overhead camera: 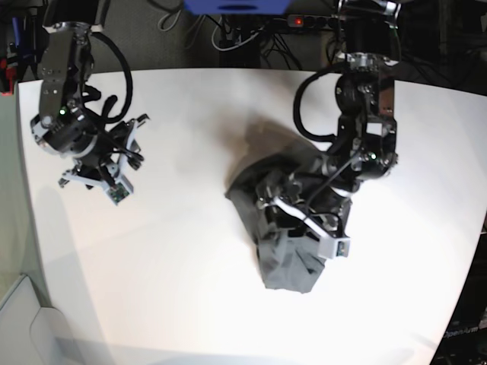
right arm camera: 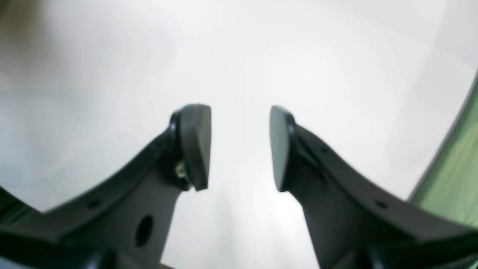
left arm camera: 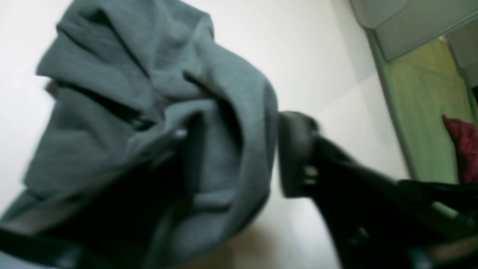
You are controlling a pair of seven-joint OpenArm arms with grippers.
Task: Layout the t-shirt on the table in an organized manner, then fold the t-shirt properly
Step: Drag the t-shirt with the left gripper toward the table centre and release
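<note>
The dark grey t-shirt (overhead camera: 285, 258) lies crumpled in a heap on the white table (overhead camera: 175, 251), right of centre in the base view. My left gripper (overhead camera: 274, 207) is raised over the heap. In the left wrist view its jaws stand apart: bunched t-shirt (left arm camera: 149, 112) cloth drapes over one finger, and the other finger's pad (left arm camera: 295, 153) sits bare at the fold's edge. My right gripper (right arm camera: 240, 147) hangs open over bare table with nothing between its pads. In the base view the right gripper (overhead camera: 125, 148) is far left, well away from the shirt.
The table's curved edge (right arm camera: 444, 157) runs close to the right gripper, with green floor beyond it. A red object (left arm camera: 463, 149) and a pale grey bin (left arm camera: 410, 22) lie off the table. Cables and a power strip (overhead camera: 304, 19) run behind the far edge.
</note>
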